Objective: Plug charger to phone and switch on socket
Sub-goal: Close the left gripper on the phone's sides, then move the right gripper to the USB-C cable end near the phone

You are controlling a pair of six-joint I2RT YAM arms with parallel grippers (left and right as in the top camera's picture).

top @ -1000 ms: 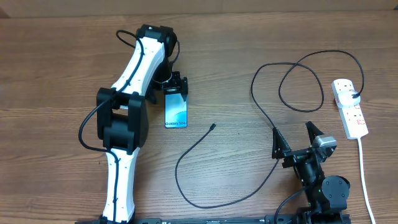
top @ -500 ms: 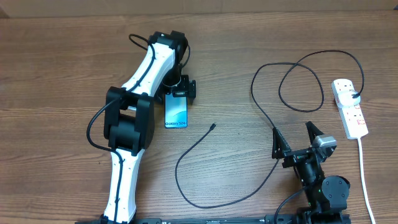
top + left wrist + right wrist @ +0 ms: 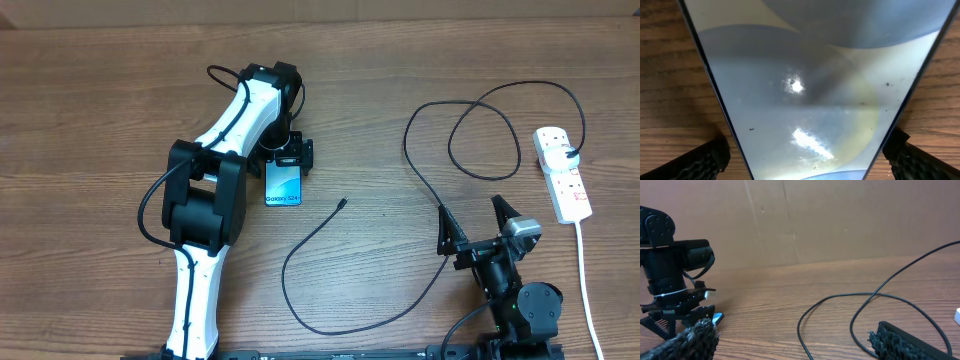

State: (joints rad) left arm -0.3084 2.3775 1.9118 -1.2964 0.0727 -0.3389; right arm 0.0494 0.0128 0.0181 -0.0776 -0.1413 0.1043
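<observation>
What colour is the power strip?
White. The power strip shows best in the overhead view.

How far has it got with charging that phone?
Nothing looks finished. Under way: the left gripper straddles the phone, a finger at each edge; it isn't gripped yet. Left to do: the charger tip lies loose on the table, unplugged, and the socket is untouched, with the right gripper open and idle.
</observation>
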